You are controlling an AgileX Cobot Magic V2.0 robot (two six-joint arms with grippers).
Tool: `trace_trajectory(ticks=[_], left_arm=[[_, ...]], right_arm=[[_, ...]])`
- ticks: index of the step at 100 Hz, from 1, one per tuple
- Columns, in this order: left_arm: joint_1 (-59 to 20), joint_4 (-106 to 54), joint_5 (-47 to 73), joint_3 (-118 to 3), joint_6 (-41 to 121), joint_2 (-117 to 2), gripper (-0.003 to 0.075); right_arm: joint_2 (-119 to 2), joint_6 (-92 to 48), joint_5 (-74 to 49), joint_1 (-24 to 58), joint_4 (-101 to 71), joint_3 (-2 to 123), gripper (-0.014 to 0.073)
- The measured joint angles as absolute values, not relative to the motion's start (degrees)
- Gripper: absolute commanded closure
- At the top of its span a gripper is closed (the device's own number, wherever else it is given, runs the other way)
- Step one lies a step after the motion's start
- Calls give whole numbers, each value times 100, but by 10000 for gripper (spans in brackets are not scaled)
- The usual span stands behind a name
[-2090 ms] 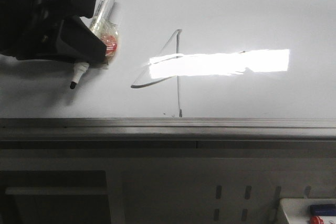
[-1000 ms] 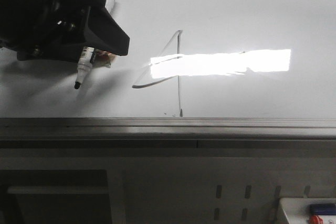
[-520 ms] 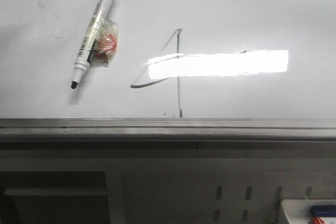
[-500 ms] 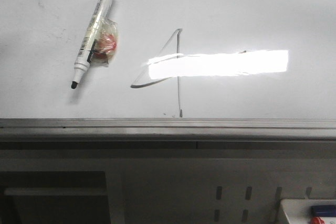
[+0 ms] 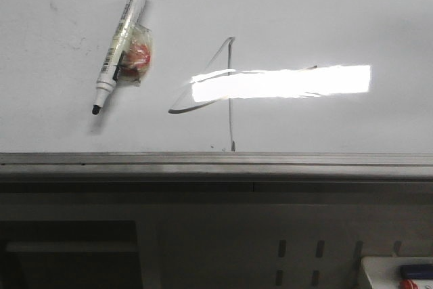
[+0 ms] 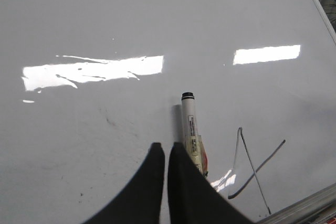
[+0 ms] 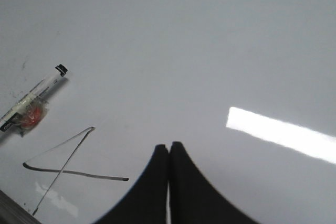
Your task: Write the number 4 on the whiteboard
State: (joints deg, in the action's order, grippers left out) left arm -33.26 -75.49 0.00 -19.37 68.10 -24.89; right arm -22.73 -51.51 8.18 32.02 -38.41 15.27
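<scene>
One large glossy white whiteboard (image 5: 325, 5) with a grey metal edge rail stands upright and fills most of the front view. On it is one thin dark hand-drawn number 4 (image 5: 230, 99), near the middle of the board and close to the rail. It has a slanted stroke that rises to a peak, a long crossbar and a straight stem that ends just short of the rail. A bright rectangular patch of light glare (image 5: 281, 82) washes out most of the crossbar in the front view; in the right wrist view the whole figure (image 7: 68, 166) shows clearly, open-angled, with the crossbar running past the stem.

One white marker pen with a black cap end and a black tip (image 5: 120, 36) hangs on the board, left of the number and apart from it, tilted. A small clear wrapping with a red patch (image 5: 137, 59) clings to its barrel.

Two black grippers appear, each only in its own wrist view. The left gripper (image 6: 167, 156) has its fingers pressed together, gripping nothing, drawn back from the marker (image 6: 191, 132). The right gripper (image 7: 169, 153) also has its fingers together and empty, facing bare board.
</scene>
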Motion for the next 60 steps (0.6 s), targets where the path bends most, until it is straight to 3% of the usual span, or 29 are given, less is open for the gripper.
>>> trace_trajectory(ticks=[60], left_arm=[[-3250, -7062, -82, -1707, 6821, -2327, 741]], right_arm=[[-2273, -5151, 829, 3202, -3845, 1527, 659]])
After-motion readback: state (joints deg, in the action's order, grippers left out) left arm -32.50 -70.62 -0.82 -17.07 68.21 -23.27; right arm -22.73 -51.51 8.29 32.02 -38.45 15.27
